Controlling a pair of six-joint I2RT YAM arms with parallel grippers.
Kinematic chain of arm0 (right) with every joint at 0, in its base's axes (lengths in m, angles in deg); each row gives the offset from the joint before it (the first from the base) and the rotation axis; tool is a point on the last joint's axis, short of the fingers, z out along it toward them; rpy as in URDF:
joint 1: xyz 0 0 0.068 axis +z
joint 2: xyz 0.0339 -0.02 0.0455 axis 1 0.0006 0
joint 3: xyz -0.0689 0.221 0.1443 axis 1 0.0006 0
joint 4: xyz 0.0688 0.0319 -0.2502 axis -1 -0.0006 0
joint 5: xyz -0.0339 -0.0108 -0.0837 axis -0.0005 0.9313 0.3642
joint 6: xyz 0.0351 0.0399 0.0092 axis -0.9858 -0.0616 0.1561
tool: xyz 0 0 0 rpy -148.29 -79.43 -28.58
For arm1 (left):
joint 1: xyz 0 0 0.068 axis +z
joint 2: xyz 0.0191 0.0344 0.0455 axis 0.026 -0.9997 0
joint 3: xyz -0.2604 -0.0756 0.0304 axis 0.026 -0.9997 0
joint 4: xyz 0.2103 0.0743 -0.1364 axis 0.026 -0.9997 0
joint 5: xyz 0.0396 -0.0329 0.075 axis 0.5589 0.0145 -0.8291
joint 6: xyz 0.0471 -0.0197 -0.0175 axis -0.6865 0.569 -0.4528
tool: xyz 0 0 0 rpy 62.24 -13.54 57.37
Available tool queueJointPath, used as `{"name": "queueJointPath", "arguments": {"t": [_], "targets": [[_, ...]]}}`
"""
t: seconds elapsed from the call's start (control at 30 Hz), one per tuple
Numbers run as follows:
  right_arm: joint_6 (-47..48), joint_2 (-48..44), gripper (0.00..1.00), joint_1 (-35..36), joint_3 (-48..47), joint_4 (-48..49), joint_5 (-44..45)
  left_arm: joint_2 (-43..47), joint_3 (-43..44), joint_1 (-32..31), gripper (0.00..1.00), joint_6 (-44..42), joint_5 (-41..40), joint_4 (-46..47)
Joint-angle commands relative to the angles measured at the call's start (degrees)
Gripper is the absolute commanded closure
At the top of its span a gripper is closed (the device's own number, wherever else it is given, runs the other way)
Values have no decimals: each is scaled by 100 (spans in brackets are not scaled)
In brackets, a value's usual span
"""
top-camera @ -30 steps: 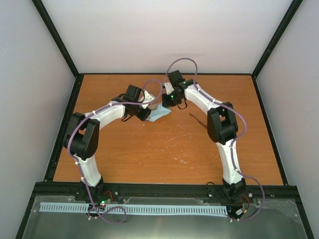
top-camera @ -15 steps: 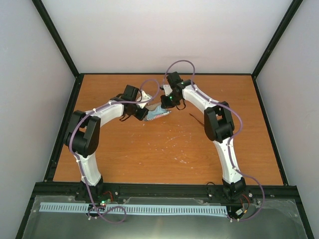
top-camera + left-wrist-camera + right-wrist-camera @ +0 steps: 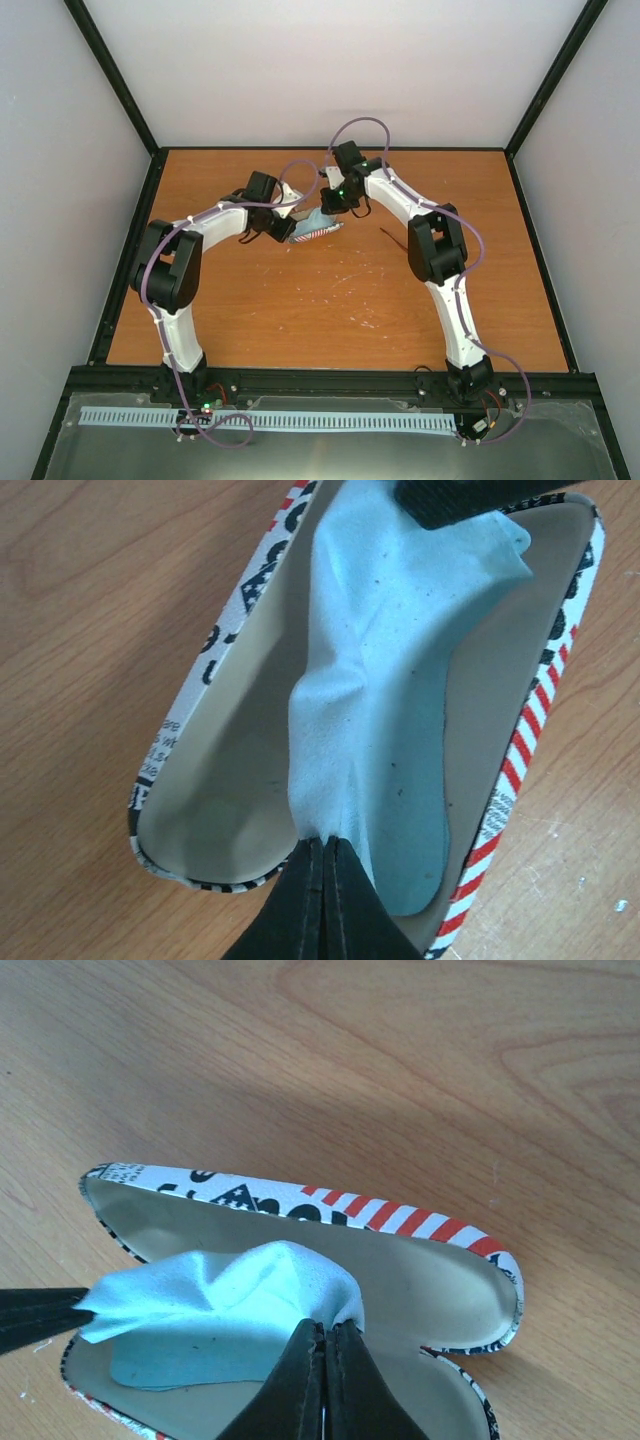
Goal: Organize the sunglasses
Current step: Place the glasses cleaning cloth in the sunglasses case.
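The flag-patterned case point(image 3: 520, 750) lies open on the table, its pale lining up; it also shows in the top view point(image 3: 322, 233) and the right wrist view point(image 3: 400, 1215). The light blue cloth point(image 3: 380, 680) hangs into the case, stretched between both grippers. My left gripper point(image 3: 327, 842) is shut on one end of it. My right gripper point(image 3: 325, 1328) is shut on the other end point(image 3: 250, 1285). The right fingers point(image 3: 450, 495) show in the left wrist view. The sunglasses point(image 3: 393, 238) lie on the table right of the case, mostly hidden behind my right arm.
The wooden table point(image 3: 330, 310) is walled by white panels and black frame posts. Both arms point(image 3: 230, 218) arch inward and meet over the case at the table's far middle.
The cloth has come down from above the case into its open shell. Both grippers have shifted slightly left and farther with it, and the case's striped edge now shows.
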Motion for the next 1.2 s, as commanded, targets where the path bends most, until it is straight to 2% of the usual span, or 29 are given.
{"name": "queueJointPath", "arguments": {"t": [0.0,0.47,1.17], "targets": [[125,235,97,58,-124,-111,54,-134,213,161,100,-204,46,90],[5,160,97,-33,71,179,409,-356,494,265,99,-245,80,63],[56,-135,97,-119,304,697,259,-457,615,265,99,-246,18,14]]}}
